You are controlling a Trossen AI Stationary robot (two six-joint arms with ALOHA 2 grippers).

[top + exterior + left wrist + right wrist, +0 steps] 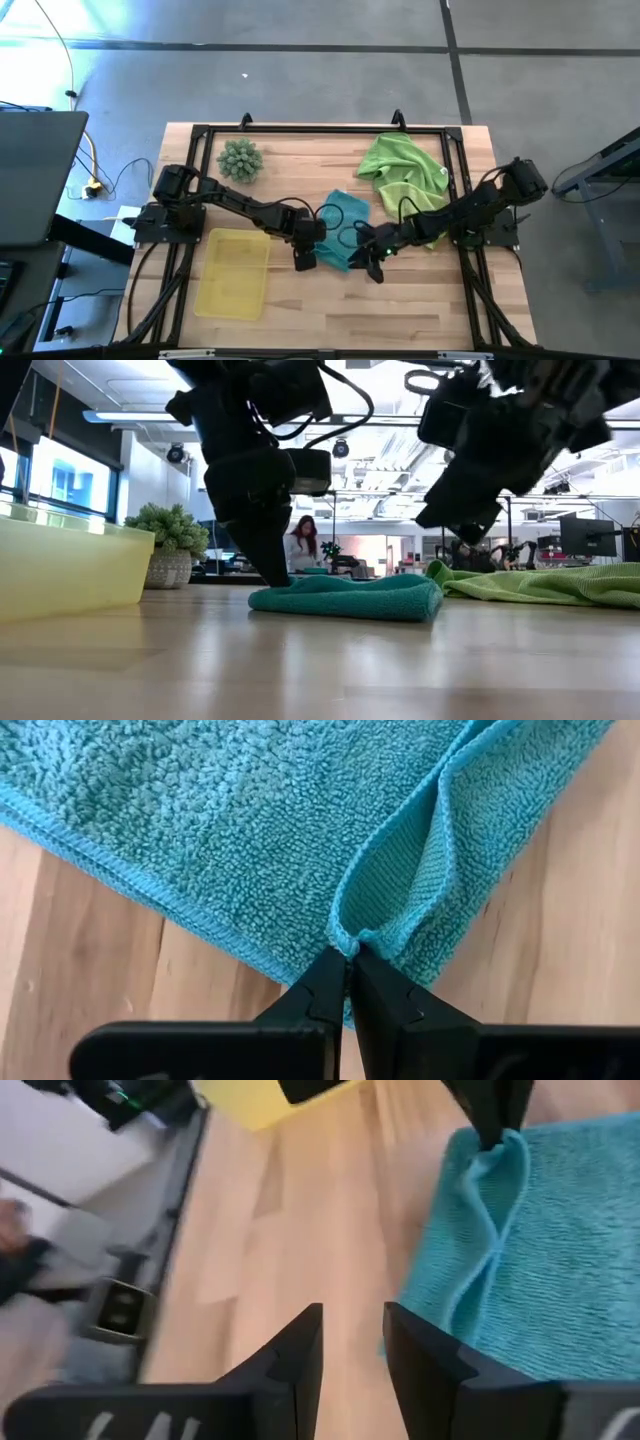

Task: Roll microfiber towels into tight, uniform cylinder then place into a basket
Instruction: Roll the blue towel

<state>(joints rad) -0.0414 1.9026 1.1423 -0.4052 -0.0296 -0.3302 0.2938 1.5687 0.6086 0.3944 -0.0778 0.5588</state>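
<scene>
A teal microfiber towel lies folded flat on the wooden table, seen low as a flat pad. My left gripper is shut on its edge at the end nearest the basket, a shallow yellow tray. My right gripper stands open just off the towel's near edge, raised above the table, with only bare wood between its fingers. Lime green towels lie crumpled at the far right; one spreads flat behind the teal one. My left gripper pinches a small raised pucker of the teal towel's hemmed edge between its two fingertips. The fingers come steeply from above, slanting down. The pucker stands up as a fold. The remainder of the towel lies flat and slack on the table.
A spiky pale-green ball in a pot sits at the far left. A black frame runs round the tabletop. Bare wood shows along the near side. A person sits in the room beyond.
</scene>
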